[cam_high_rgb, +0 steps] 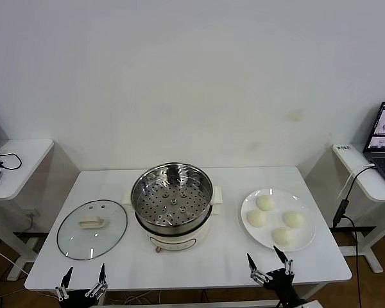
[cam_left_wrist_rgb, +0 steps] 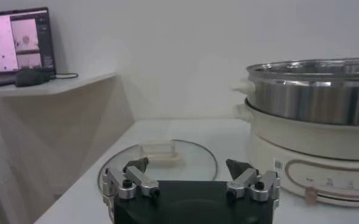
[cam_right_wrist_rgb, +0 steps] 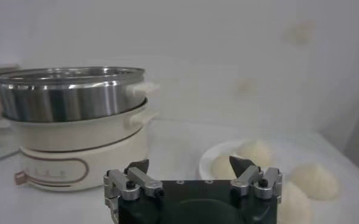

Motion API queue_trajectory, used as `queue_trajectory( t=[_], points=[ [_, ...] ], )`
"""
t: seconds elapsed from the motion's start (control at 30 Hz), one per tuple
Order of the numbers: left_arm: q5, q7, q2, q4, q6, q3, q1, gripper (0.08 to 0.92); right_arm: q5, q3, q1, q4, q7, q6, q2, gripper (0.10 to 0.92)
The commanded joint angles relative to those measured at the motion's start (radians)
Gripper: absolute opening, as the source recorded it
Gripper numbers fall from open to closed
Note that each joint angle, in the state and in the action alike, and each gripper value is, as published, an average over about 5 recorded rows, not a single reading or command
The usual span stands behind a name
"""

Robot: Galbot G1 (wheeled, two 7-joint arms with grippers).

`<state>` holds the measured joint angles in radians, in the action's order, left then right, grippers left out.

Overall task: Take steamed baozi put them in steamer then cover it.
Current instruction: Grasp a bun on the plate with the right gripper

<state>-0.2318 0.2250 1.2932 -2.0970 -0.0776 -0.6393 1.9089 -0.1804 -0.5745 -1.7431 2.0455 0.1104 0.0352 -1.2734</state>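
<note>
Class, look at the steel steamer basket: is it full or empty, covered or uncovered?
Empty and uncovered. The steamer basket shows a bare perforated floor; the glass lid lies on the table beside it, and four baozi sit on their plate.

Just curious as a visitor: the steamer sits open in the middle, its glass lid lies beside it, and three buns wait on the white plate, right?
Nearly. The head view shows four buns on the plate, not three. The steamer is open and the glass lid lies beside it.

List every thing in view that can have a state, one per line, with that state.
steamer: uncovered, basket empty.
cover: off the steamer, lying flat on the table to its left, handle up.
baozi: four, all on the plate, none in the steamer.
plate: loaded, right of the steamer.
left gripper: open, empty, at the table's near edge.
right gripper: open, empty, near the plate.
</note>
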Motion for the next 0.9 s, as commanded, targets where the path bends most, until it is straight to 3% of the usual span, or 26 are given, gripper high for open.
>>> queue_trajectory(
  t=[0.03, 0.27, 0.53, 0.9],
  points=[
    [0.03, 0.001, -0.003, -0.037, 0.1, -0.025, -0.013, 0.823, 0.135, -0.054, 0.054, 0.024, -0.025, -0.053, 0.03, 0.823],
    [0.071, -0.065, -0.012, -0.078, 0.184, -0.079, -0.056, 0.823, 0.271, -0.102, 0.205, 0.017, -0.006, -0.169, 0.198, 0.823],
    [0.121, -0.11, -0.005, -0.099, 0.201, -0.113, -0.083, 0.823, 0.381, -0.078, 0.426, -0.127, 0.142, -0.218, 0.454, 0.823],
    [0.143, -0.113, -0.003, -0.093, 0.207, -0.132, -0.094, 0.823, 0.44, 0.368, 0.967, -0.397, 0.443, -0.189, 0.761, 0.823]
  ],
)
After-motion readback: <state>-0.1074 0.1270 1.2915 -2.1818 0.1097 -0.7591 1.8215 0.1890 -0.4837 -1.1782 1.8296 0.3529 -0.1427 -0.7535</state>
